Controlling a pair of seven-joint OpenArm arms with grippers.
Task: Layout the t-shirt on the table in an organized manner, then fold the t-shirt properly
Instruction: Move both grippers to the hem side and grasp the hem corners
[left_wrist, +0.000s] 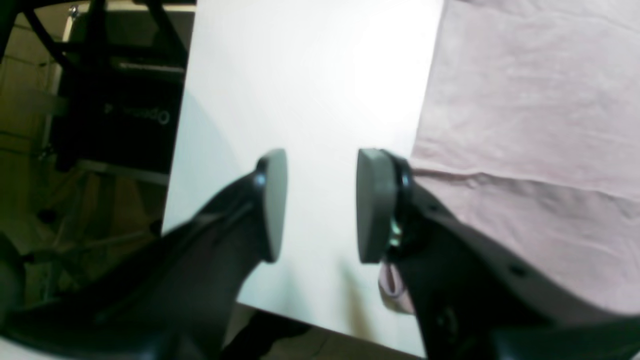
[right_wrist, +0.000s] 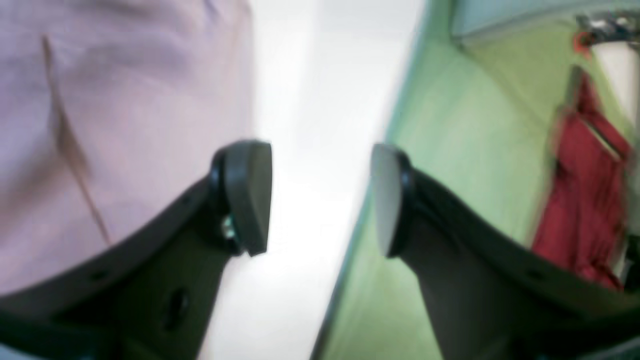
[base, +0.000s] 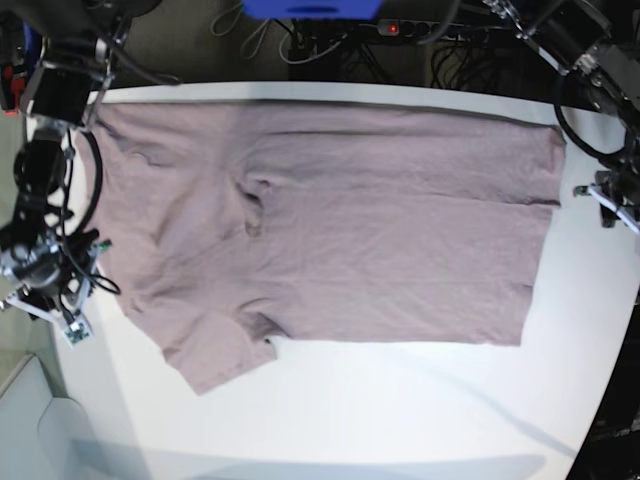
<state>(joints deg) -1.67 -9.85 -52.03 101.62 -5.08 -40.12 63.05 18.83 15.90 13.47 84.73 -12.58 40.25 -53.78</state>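
Both pincers stand open, empty, at opposite ends of the spread t-shirt.

Left gripper (left_wrist: 321, 206): jaws parted over bare white table (left_wrist: 310, 90), nothing between the pads; mauve-pink t-shirt (left_wrist: 525, 125) lies just beside its one finger, a small fold of cloth showing near that finger's base. Right gripper (right_wrist: 321, 198): jaws wide apart, over the table strip at the edge; shirt (right_wrist: 125, 110) just beside its other finger, view blurred. Base view: t-shirt (base: 340, 215) lies flat and wrinkled across the table (base: 400, 410), sleeves toward the right arm's side, hem toward the left arm's. Green floor (right_wrist: 450, 150) past the table edge; red object (right_wrist: 585, 200), too blurred to name; cables and dark equipment behind.
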